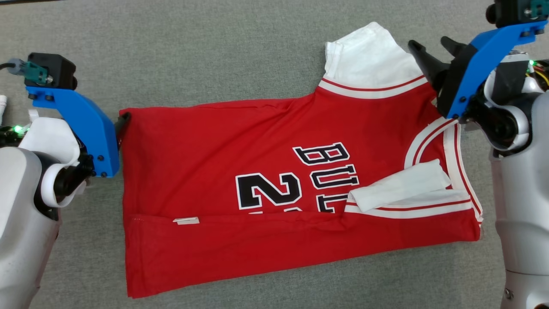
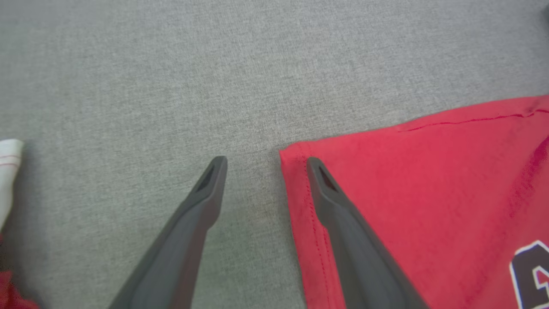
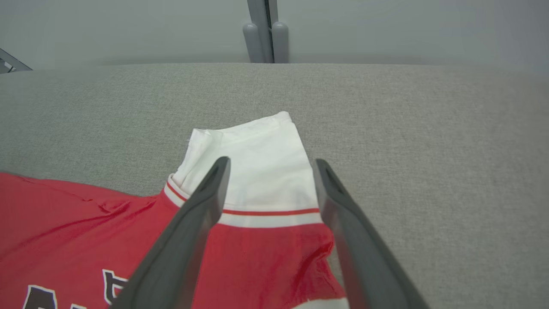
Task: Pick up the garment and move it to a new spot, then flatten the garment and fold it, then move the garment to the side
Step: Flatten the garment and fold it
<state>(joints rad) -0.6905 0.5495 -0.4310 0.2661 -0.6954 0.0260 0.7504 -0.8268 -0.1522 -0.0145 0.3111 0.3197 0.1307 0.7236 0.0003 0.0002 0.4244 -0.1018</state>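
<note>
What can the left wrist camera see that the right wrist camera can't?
Left wrist view: the jersey's stitched hem corner, with the open left gripper straddling its edge, one finger over cloth and one over the mat, plus a bit of a black number. Right wrist view: the white sleeve with a red stripe, lying between the open right gripper's fingers, and a grey post at the back. Both: red jersey cloth on the grey mat.

Garment [image 1: 240,171] on table [image 1: 171,51]; left gripper [image 2: 263,161] at left edge, right gripper [image 1: 429,43] beside far sleeve [image 1: 369,56].
</note>
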